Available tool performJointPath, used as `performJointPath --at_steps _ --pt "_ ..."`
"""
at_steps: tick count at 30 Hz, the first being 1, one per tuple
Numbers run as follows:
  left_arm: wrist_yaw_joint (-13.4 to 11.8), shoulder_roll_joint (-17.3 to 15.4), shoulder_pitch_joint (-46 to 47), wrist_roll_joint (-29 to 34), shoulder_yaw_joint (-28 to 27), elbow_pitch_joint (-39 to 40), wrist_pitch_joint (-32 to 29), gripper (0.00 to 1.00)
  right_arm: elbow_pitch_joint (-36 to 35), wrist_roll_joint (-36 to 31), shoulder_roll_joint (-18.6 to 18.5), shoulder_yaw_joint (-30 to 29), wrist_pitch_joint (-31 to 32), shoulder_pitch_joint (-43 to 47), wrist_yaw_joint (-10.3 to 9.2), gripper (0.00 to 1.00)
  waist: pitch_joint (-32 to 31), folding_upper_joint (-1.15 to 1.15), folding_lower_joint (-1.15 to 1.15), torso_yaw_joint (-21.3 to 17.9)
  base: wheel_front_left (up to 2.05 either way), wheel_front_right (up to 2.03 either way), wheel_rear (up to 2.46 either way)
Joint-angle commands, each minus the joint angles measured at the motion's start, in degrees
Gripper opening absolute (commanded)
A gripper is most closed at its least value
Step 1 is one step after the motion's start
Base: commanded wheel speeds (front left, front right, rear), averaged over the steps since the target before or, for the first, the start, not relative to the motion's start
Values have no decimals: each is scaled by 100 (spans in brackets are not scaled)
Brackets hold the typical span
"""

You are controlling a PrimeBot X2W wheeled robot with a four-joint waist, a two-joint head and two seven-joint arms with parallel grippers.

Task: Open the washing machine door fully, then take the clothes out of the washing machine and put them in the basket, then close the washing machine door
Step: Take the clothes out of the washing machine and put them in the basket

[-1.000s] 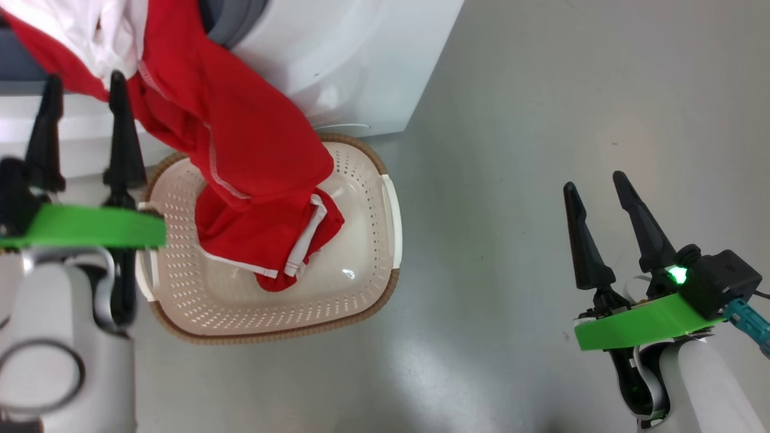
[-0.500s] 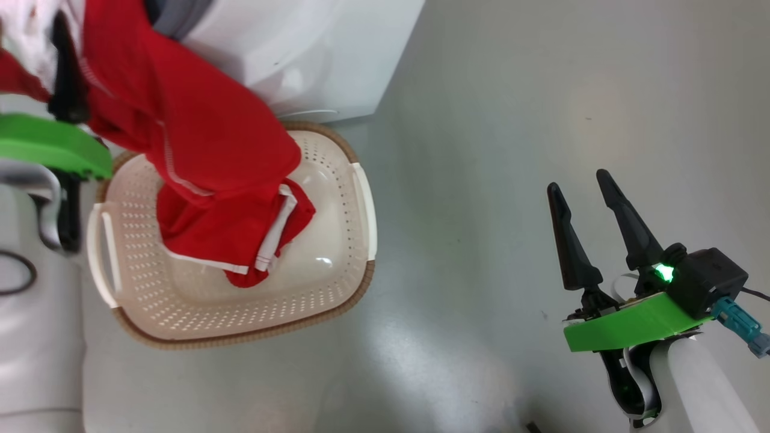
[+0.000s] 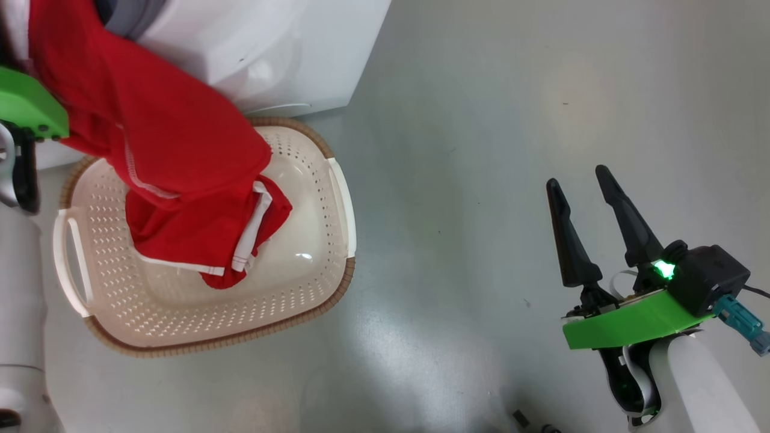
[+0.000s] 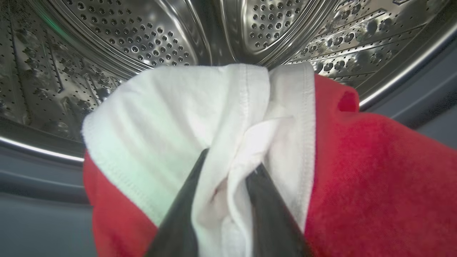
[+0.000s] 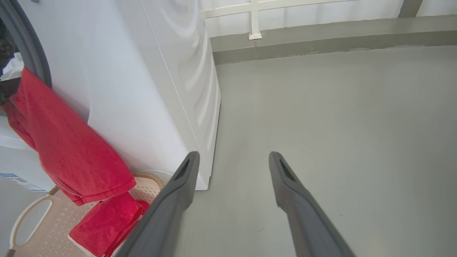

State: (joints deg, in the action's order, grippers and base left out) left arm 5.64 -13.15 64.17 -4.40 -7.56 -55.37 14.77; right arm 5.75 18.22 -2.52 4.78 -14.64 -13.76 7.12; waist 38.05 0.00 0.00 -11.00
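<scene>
The red clothes (image 3: 168, 138) hang from the washing machine (image 3: 271, 48) mouth, their lower end lying in the cream basket (image 3: 313, 264). In the left wrist view, my left gripper (image 4: 231, 162) is at the steel drum (image 4: 142, 32), its fingers closed on a bunched white cloth (image 4: 171, 107) with red fabric (image 4: 375, 171) beside it. In the head view its fingertips are out of view past the left edge. My right gripper (image 3: 577, 177) hovers open above the floor, far right of the basket, holding nothing. The washing machine door is out of view.
Grey floor (image 3: 481, 120) stretches to the right of the washing machine (image 5: 142, 89) and the basket (image 5: 32, 210). A low wall ledge (image 5: 321, 35) runs along the far side in the right wrist view.
My left gripper has reached forward into the drum mouth and closed from open onto the white cloth. The head camera has shifted, sliding the scene left. The right arm has stayed put.
</scene>
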Motion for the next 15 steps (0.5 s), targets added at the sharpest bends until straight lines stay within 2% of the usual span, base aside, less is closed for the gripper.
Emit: performJointPath --at_steps 1,7,15 --pt "-3 -288 17 53 -55 107 23 0 -129 75 -36 126 -36 -23 36 100 -7 0 0 8 0 0 0" --pt "57 -219 -134 -17 -51 324 23 0 -118 84 -36 92 -36 -36 36 100 -56 0 0 88 0 0 0" --pt "158 127 -978 -292 -133 1270 23 0 -100 47 -36 26 -36 12 36 100 -200 0 0 280 0 0 0"
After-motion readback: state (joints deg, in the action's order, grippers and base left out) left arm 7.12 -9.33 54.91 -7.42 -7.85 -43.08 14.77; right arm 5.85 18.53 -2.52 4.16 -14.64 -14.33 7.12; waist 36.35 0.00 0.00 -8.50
